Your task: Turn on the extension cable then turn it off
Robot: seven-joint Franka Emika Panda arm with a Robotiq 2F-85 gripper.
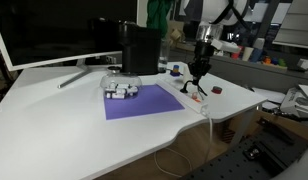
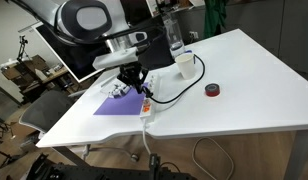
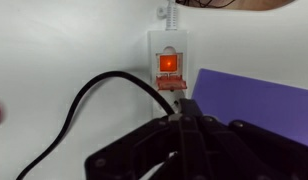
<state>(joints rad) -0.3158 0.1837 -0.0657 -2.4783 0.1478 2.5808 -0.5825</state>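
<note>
One lit switch just beyond tool, not touching.

The extension cable is a white strip lying flat on the white desk, just beside the edge of a purple mat. Its rocker switch glows orange-red. A black lead is plugged in below the switch and curves away. In an exterior view its white cord runs off the desk's edge.
</note>
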